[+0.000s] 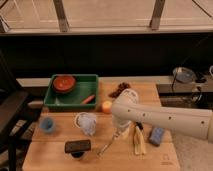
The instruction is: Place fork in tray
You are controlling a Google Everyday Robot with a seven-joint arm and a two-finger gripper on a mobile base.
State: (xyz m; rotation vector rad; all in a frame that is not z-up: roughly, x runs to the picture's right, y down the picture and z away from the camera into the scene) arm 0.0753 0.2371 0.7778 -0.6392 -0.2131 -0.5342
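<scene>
The fork (107, 145) is slim and silvery and lies at a slant on the wooden table, near the front centre. My gripper (120, 131) hangs from the white arm (165, 120) just above and to the right of the fork's upper end. The arm reaches in from the right. The tray (82, 92) is a green bin at the back left of the table, well left of and behind the gripper. It holds a red-brown bowl (64, 83).
An orange piece (88, 99) lies on the tray's front right edge, with an orange ball (106, 106) beside it. A clear cup (86, 122), a blue cup (47, 124) and a black object (77, 146) lie left of the fork. A pale yellow utensil (139, 142) and a blue sponge (156, 135) lie to its right.
</scene>
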